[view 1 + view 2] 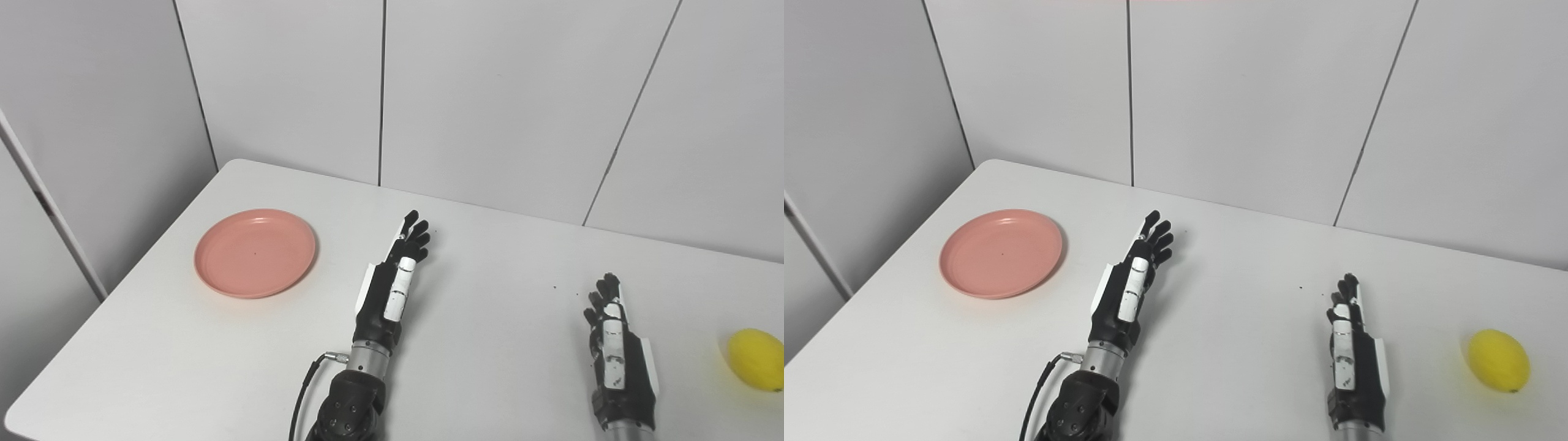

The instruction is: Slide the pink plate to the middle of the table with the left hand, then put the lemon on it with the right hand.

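A round pink plate [255, 252] lies empty on the left part of the white table [490, 257]. My left hand [395, 278] is over the table's middle, to the right of the plate and apart from it, open with fingers stretched forward. A yellow lemon [1499, 360] rests at the table's far right near the front. My right hand [1350, 343] is left of the lemon with a clear gap between them, open and holding nothing.
White wall panels [490, 92] stand right behind the table's far edge. The table's left edge runs close to the plate. A black cable [303, 392] loops beside my left wrist.
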